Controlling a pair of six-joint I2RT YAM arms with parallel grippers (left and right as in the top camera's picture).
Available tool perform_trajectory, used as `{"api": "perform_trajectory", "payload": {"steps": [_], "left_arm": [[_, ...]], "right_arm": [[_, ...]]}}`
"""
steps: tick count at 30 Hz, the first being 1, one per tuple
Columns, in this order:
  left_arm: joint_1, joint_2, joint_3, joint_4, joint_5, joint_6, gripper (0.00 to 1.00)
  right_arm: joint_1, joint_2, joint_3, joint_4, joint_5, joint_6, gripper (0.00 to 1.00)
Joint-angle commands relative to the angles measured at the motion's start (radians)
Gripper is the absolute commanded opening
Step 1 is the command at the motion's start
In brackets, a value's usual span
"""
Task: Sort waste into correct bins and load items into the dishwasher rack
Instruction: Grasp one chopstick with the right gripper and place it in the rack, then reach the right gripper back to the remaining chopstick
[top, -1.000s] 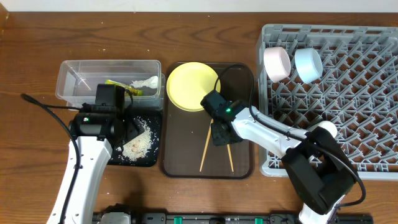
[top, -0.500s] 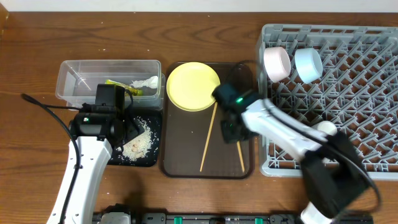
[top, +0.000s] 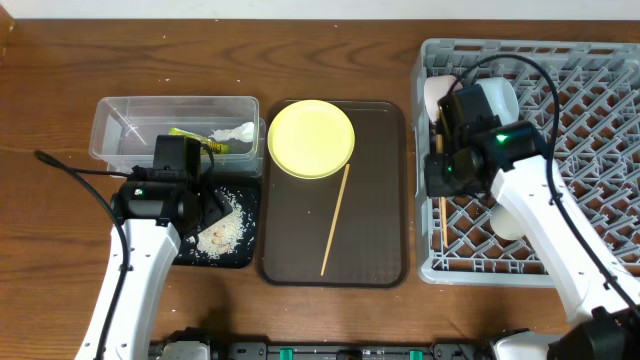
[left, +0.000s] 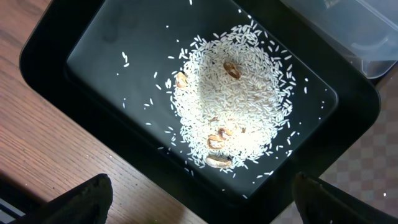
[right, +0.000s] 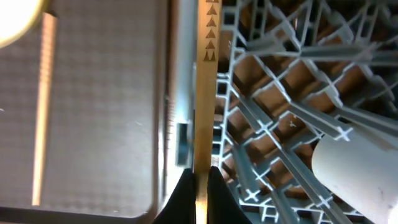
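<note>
Chopstick (right: 203, 74): I'm pinching it in the right gripper (right: 198, 186).
Right arm (top: 535, 205): reaching over the left edge of the rack (top: 590, 120).
Left gripper (left: 202, 199): hanging wide over rice (left: 233, 112).

Brown serving tray (top: 370, 220) — flat on the wooden table (top: 50, 60).

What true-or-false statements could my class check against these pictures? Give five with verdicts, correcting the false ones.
1. The right tool grips a chopstick at the rack's edge. True.
2. The yellow plate stands in the rack. False: it lies on the brown tray.
3. A second chopstick lies on the brown tray. True.
4. The rice is in the clear tub. False: it is in the black tray.
5. The left tool is shut. False: it is open above the rice.
</note>
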Motion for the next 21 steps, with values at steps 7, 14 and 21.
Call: {"api": "perform_trajectory", "payload": {"steps": [7,14,21], "left_arm": [[0.005,-0.007,-0.008,-0.003,-0.005,-0.008,0.95],[0.005,-0.007,-0.008,-0.003,-0.005,-0.008,0.95],[0.005,-0.007,-0.008,-0.003,-0.005,-0.008,0.95]], "right_arm": [[-0.016,0.012,-0.107,0.132,-0.003,-0.041,0.32],[-0.001,0.011,-0.014,0.152,-0.027,-0.048,0.48],[0.135,0.02,0.013,0.257,-0.101,-0.027,0.59]]}}
